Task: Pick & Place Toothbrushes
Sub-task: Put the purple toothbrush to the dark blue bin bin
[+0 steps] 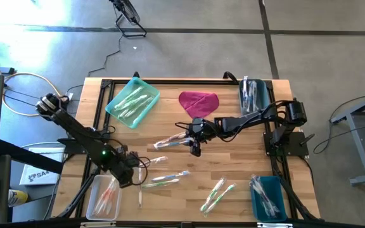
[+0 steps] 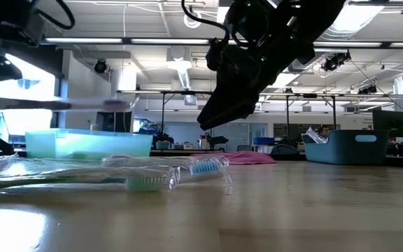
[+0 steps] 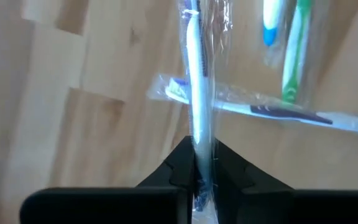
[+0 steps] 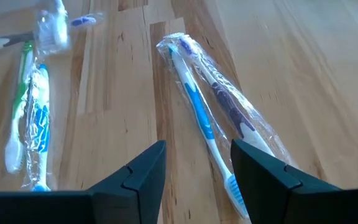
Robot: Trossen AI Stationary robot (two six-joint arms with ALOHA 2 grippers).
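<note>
Left pincer: we see the left pincer clamped together on a wrapped toothbrush, lifted above the worktop near the clear bin.
Right pincer: our right pincer stands apart, hanging just over a wrapped pair of toothbrushes in the worktop's middle, beside the magenta cloth.
Toothbrushes: others lie loose on the wood; more rest in the teal tray and the blue bin.
</note>
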